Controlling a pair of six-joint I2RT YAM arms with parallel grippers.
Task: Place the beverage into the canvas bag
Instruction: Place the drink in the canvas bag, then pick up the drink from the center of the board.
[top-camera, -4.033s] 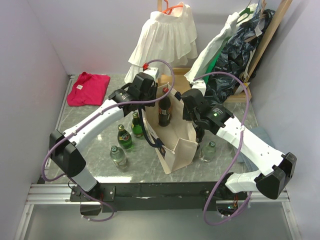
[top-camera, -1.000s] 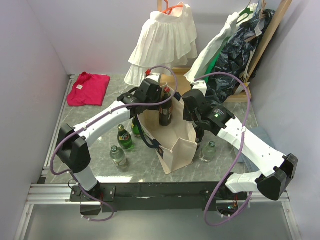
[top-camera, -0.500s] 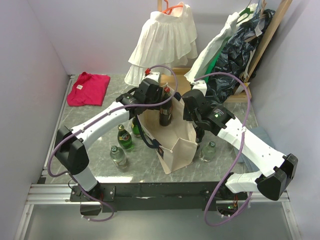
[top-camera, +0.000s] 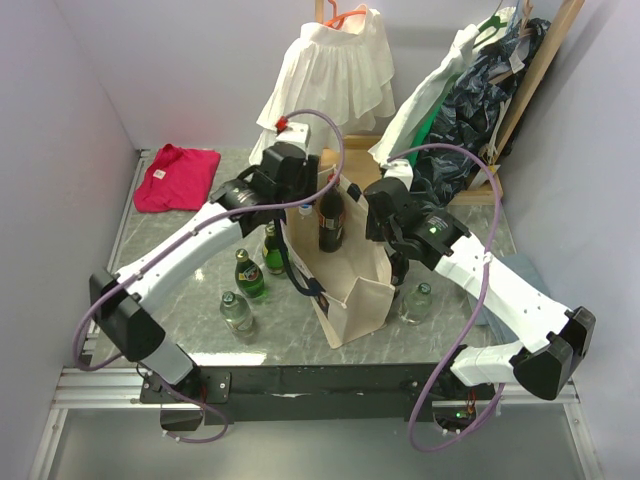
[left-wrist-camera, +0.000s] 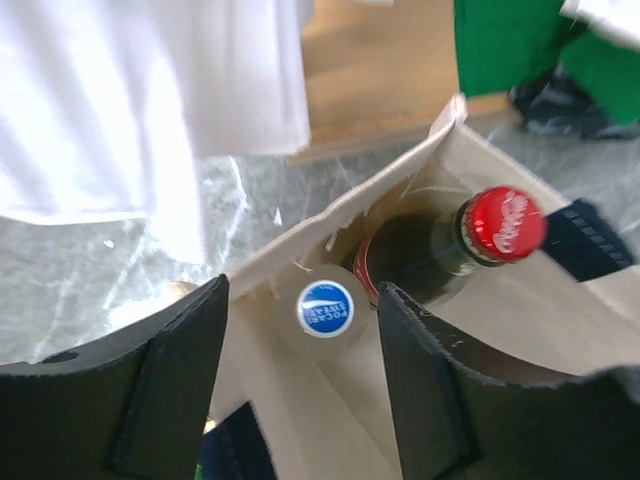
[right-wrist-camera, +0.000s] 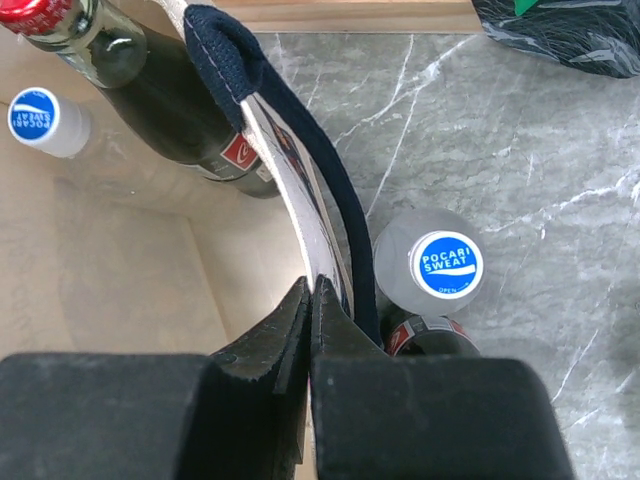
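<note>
The cream canvas bag stands open in the middle of the table, its navy handle along the right rim. Inside it stand a dark cola bottle with a red cap and a clear blue-capped beverage. My left gripper hovers open over the bag's far-left corner, the blue cap below and between its fingers, untouched. My right gripper is shut on the bag's right wall, holding it.
Two green bottles and a clear one stand left of the bag. Right of it stand a blue-capped bottle and a dark bottle. A red cloth lies far left; a white ruffled garment and dark clothes hang behind.
My left gripper has opened wider and pulled back up from the bag's mouth. The right arm has stayed put on the bag wall.
</note>
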